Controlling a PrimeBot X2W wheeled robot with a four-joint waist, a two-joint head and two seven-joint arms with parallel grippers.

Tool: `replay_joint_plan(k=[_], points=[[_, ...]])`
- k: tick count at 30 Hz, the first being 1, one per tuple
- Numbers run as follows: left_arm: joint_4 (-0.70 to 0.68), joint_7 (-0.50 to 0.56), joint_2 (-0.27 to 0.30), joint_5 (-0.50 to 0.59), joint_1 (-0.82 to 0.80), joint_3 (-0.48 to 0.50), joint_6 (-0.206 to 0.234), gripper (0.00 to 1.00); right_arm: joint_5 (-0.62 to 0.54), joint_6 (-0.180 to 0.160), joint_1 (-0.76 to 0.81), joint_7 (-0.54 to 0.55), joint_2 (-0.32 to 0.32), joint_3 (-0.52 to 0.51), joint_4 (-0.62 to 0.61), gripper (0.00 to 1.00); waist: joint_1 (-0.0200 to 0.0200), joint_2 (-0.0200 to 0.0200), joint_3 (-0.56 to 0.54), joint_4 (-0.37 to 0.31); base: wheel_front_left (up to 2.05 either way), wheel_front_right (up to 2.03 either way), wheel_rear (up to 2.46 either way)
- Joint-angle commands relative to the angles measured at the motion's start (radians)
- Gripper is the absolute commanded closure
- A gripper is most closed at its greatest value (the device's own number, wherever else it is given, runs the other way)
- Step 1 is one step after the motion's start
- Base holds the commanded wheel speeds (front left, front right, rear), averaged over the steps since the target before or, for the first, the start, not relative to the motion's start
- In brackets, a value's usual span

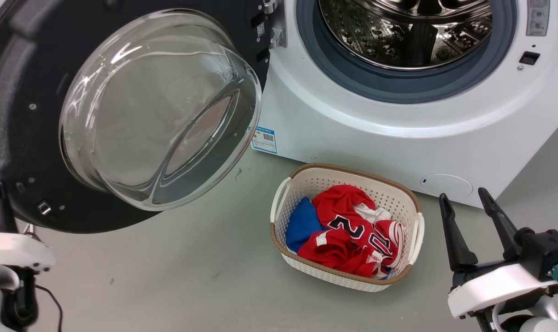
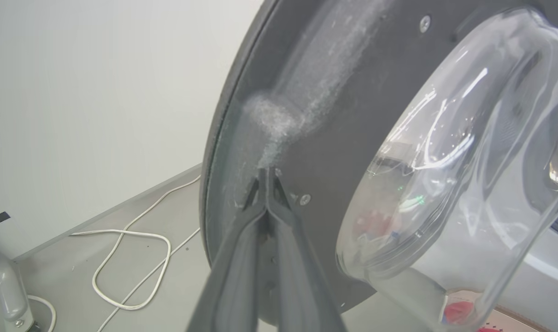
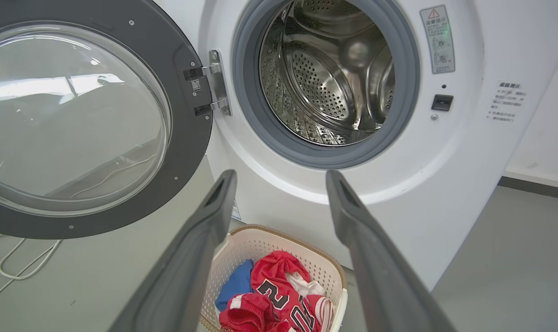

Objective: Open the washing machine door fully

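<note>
Step in hand: the last part of the swing was judged to be under way, since the large round glossy black washing machine door [image 1: 11, 115] was already carried well out from the opening.
Next move: a steady outward push on the door's inner face was judged to be called for, until the hinge allows no more travel; care would be needed that the tips do not slide off the rim.
Left gripper [image 2: 266, 180]: its two long dark fingers were pinched together at the tips, with nothing held between them.
Door relative to left gripper: the tips were seen at the black inner face, close to the outer rim on the side away from the hinge; contact looked likely but could not be confirmed.
Right gripper [image 1: 463, 197]: its fingers were spread wide and empty, held low at the right, well apart from the door.
Cream perforated plastic basket [image 1: 352, 169]: it was set on the grey floor between the grippers, with a red numbered jersey [image 1: 352, 230] inside.
Bulging clear glass bowl [image 1: 159, 110]: it was turned toward the robot, at the door's centre.
Metal hinge [image 3: 216, 83]: the door was hung from it at the left of the opening.
White machine front [image 1: 352, 133]: the steel drum [image 1: 408, 32] was laid open behind.
</note>
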Motion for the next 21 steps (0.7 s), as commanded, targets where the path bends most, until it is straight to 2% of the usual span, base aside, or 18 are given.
replay_joint_plan(k=[1, 6, 10, 21], points=[[0.008, -0.002, 0.012, 0.007, -0.023, 0.017, -0.002, 1.00, 0.004, 0.000, -0.010, -0.004, -0.007, -0.001, 0.003, 0.00, -0.0001, 0.0000, 0.006, -0.004, 0.00, 0.00, 0.00], [0.044, -0.002, 0.021, 0.029, -0.045, 0.030, -0.023, 1.00, 0.011, 0.000, -0.021, -0.005, -0.011, -0.003, 0.014, 0.00, -0.0001, 0.0000, 0.011, -0.010, 0.00, 0.00, 0.00], [0.033, -0.002, 0.004, 0.052, -0.041, 0.028, -0.028, 1.00, 0.014, 0.000, -0.025, -0.012, -0.011, -0.006, 0.024, 0.00, -0.0001, 0.0000, -0.002, -0.012, 0.00, 0.00, 0.00], [-0.142, -0.002, -0.074, 0.139, 0.110, 0.030, -0.002, 1.00, 0.015, 0.000, 0.020, -0.033, 0.007, -0.027, 0.051, 0.00, -0.0001, 0.0000, -0.066, -0.012, 0.00, 0.00, 0.00]])
